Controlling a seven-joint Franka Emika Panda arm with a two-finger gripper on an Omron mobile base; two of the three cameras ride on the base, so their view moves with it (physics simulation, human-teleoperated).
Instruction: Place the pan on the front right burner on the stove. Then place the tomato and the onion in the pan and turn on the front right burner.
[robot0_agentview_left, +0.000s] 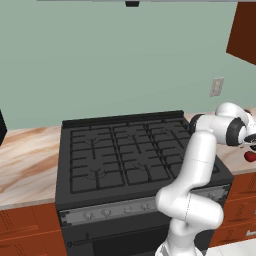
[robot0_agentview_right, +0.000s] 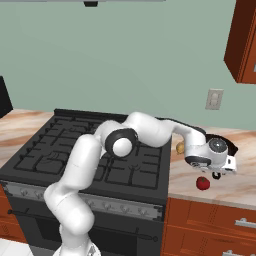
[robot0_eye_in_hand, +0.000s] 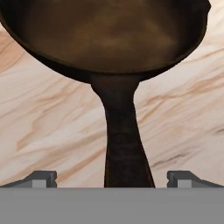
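A: Hand view, what's the pan (robot0_eye_in_hand: 109, 39) look like?
B: Dark brown skillet, shallow, long black handle running down between the 2 fingertips (robot0_eye_in_hand: 41, 178). Gripper (robot0_eye_in_hand: 112, 179) spread wide, handle not clamped.
A: Where's it sit?
B: On the marble counter (robot0_agentview_right: 230, 187), right of the stove (robot0_agentview_right: 60, 150).
A: Counts?
B: 1 pan, 1 tomato (robot0_agentview_right: 202, 183), 1 onion (robot0_agentview_right: 179, 148), both near the hand.
A: Room?
B: Green wall, 1 outlet (robot0_agentview_right: 214, 99), red-brown cabinets (robot0_agentview_right: 210, 220).

Gripper (robot0_agentview_right: 218, 174) low over counter (robot0_agentview_right: 235, 187), tomato (robot0_agentview_right: 202, 183) beside.
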